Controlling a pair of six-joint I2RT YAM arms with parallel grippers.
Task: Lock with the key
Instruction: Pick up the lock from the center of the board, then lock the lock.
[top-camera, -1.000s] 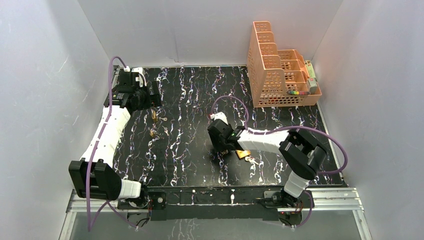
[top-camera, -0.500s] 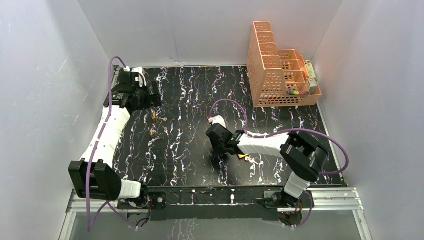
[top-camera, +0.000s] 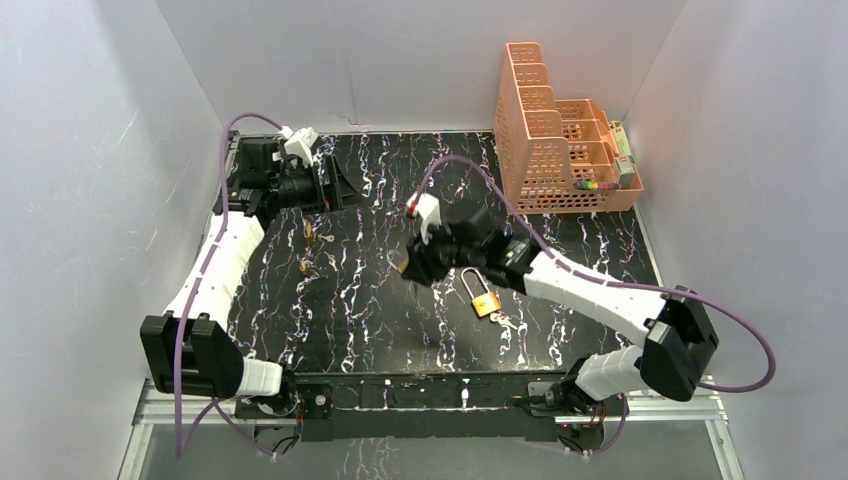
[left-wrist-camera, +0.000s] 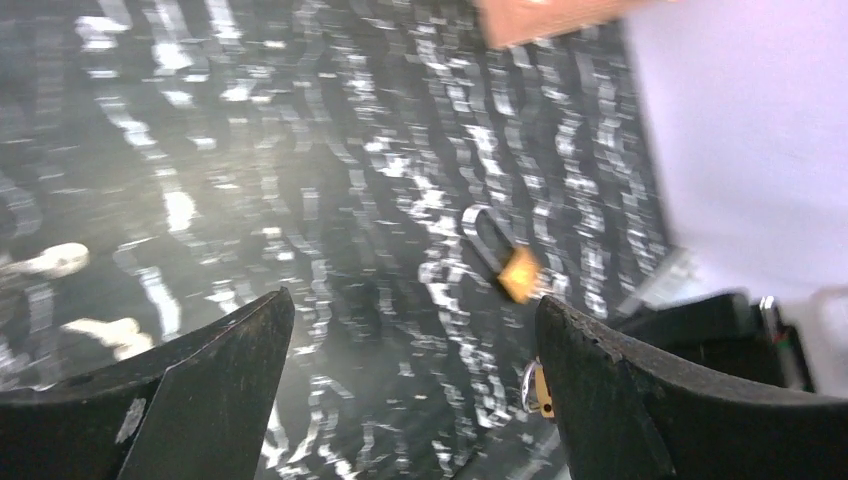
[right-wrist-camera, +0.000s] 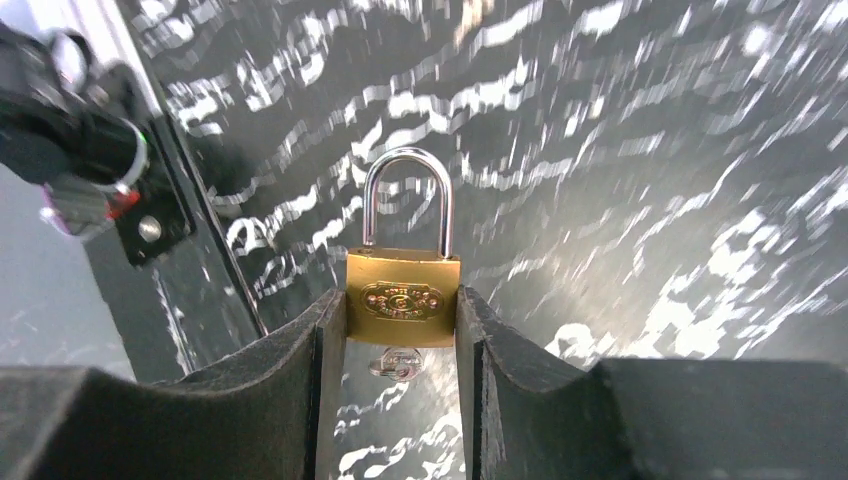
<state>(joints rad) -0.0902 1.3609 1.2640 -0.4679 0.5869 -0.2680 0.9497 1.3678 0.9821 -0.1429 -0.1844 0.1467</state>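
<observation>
In the right wrist view a brass padlock (right-wrist-camera: 403, 296) with a steel shackle sits tight between my right gripper's (right-wrist-camera: 402, 330) two fingers, touching both. A key (right-wrist-camera: 400, 362) shows blurred below it. In the top view the right gripper (top-camera: 410, 266) is raised over the table's middle with a brass spot at its tip. A brass padlock (top-camera: 485, 302) with a key (top-camera: 506, 321) lies on the table just right of it. I cannot tell whether these are the same padlock. My left gripper (top-camera: 345, 190) is open and empty at the far left, as the left wrist view (left-wrist-camera: 410, 385) shows.
Two small brass objects (top-camera: 308, 232) (top-camera: 303, 267) lie on the black marbled table (top-camera: 380, 320) near the left arm. The padlock held by the right gripper shows beside the left gripper's right finger. An orange mesh organizer (top-camera: 560, 150) stands at the back right. White walls close in three sides.
My right arm has risen and swung up and left, uncovering the padlock's shackle on the table. My left gripper has turned and shifted to the right.
</observation>
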